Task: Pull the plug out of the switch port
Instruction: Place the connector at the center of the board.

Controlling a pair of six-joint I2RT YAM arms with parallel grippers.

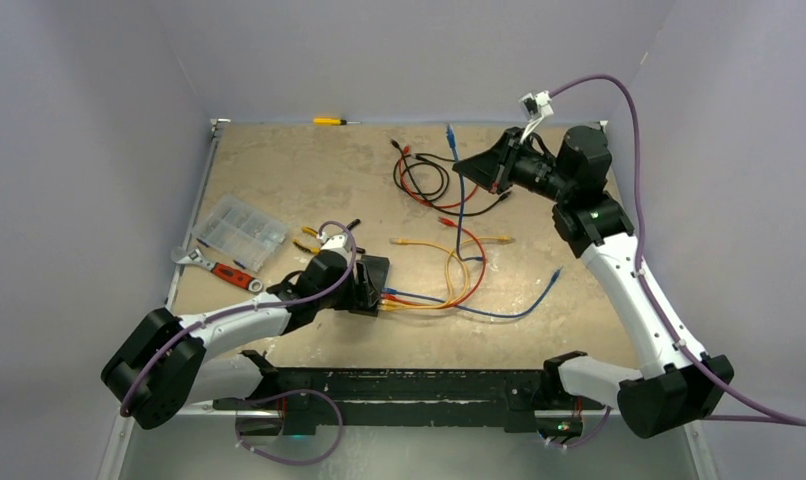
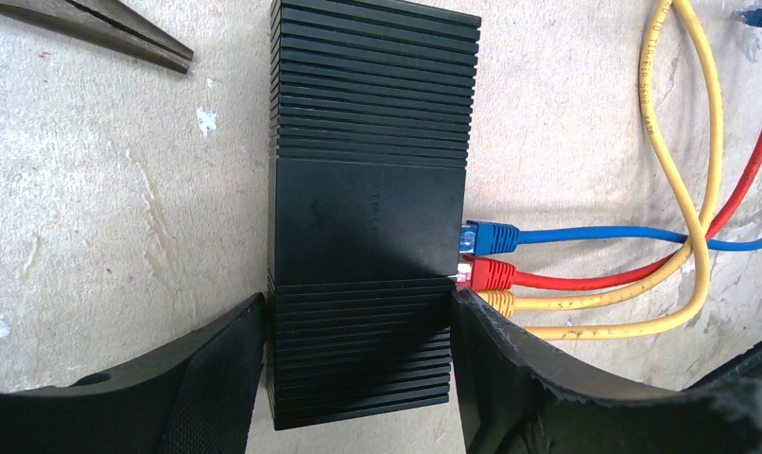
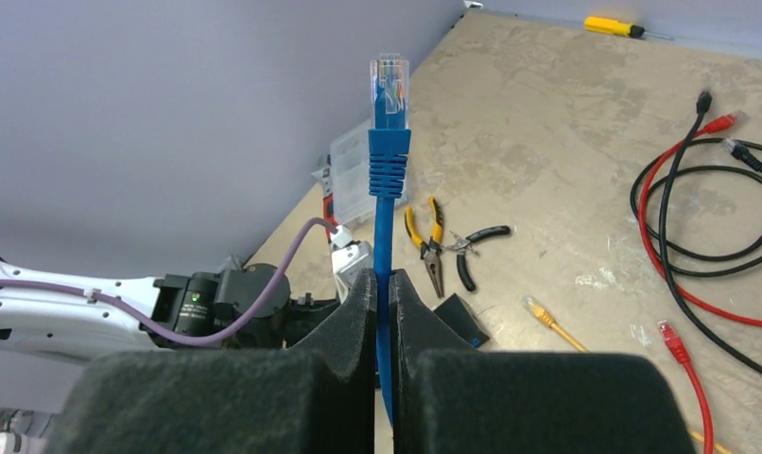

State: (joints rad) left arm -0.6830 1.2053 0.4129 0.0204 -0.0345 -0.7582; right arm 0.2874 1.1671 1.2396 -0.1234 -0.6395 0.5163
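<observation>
I am clamping the switch [image 2: 368, 208] in the left gripper [image 2: 358, 303], three plugs [image 2: 491, 274] socketed beside its finger, right gripper [image 3: 384, 284] pinching a blue cable [image 3: 389, 161], tan table [image 1: 309, 170] beneath.

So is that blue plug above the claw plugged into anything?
Out: the blue plug stands bare in air above the right gripper, shut on its cable.

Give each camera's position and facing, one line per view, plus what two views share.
Top external: above and behind the bases, looking down on the table; left arm and right arm show.
Left wrist: on the left arm, looking down at the switch; the left fingers clamp it.
Right wrist: on the right arm, looking left across the table; the right fingers pinch the blue cable.
Shared: top and left wrist show the switch.
</observation>
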